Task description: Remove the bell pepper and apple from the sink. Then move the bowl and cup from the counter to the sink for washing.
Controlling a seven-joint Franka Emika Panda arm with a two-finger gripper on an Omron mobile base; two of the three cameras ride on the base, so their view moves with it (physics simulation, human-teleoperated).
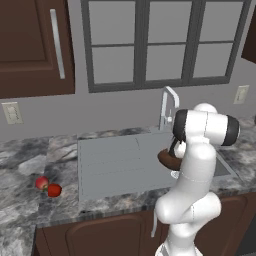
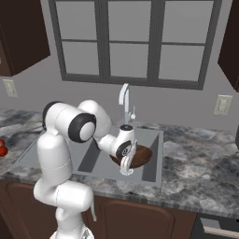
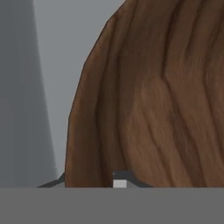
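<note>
The dark-brown wooden bowl lies inside the grey sink, in its deep basin below the faucet. My gripper reaches down onto the bowl's near rim. In the hand view the bowl's grained wall is very close, with a fingertip on either side of its edge; whether they still press it I cannot tell. The apple and the bell pepper rest side by side on the counter left of the sink. The cup is out of view.
A curved chrome faucet stands behind the basin, close to my forearm. The ribbed drainboard takes up the sink's left half. Marbled counter stretches right of the sink. Windows and dark cabinets line the back wall.
</note>
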